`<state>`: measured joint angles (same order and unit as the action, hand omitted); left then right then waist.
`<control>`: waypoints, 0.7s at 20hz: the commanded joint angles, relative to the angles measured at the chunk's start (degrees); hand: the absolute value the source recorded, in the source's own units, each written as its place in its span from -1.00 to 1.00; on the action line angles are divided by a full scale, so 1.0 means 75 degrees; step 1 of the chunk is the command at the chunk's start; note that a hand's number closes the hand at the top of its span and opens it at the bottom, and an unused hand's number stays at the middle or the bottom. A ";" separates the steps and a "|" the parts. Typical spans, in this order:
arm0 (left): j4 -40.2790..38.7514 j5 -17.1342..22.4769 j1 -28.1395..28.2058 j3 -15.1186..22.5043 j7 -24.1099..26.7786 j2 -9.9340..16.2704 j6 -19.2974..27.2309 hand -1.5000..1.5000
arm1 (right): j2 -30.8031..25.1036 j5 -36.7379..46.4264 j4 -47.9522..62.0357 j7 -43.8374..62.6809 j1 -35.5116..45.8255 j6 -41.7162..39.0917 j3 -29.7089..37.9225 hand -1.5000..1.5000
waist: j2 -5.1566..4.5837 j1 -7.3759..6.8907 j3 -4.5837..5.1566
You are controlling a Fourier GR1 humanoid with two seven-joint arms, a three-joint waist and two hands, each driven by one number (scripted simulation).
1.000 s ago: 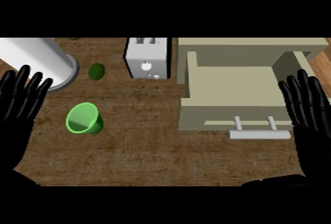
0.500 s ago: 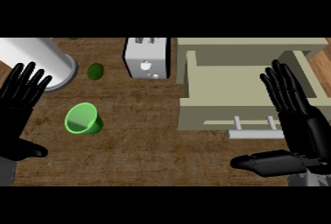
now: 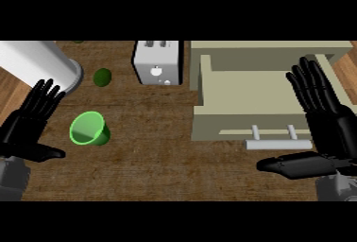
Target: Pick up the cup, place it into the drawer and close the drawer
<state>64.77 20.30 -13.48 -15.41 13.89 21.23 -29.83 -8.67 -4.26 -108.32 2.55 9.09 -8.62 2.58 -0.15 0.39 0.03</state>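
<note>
Green cup (image 3: 89,129) standing empty on counter, drawer (image 3: 259,98) open, empty, both hands' fingers spread

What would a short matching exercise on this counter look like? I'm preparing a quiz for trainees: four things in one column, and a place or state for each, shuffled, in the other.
Things:
1. green cup
2. toaster
3. drawer
4. right hand

Places or states:
A. pulled open, nothing visible inside
B. standing upright near the left hand
C. open, over the drawer's right side
D. standing at the counter's back, left of the drawer

Pairs: 1-B, 2-D, 3-A, 4-C
</note>
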 commanded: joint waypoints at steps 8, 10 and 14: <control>-0.3833 -0.1754 -0.0952 0.0076 0.2588 0.0233 -0.0014 -1.00 | 0.0112 0.0176 -0.0034 0.0189 0.0278 0.0142 0.0034 -1.00 | -0.0002 0.0019 0.0003; -0.4361 -0.1821 -0.0950 -0.0027 0.2968 0.0407 -0.0136 -1.00 | -0.0158 -0.0210 0.0147 0.0105 0.0437 -0.0179 0.0396 -1.00 | -0.0004 0.0022 0.0003; -0.6003 -0.2418 -0.1726 0.0093 0.4113 0.0416 0.0014 -1.00 | -0.0186 -0.0158 -0.0161 0.0526 0.0508 -0.0109 0.0313 -1.00 | -0.0030 0.0113 0.0014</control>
<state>29.64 4.99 -23.19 -14.61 36.74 23.22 -27.92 -9.61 -5.11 -107.52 4.57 13.29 -9.24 4.80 -0.28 0.83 0.09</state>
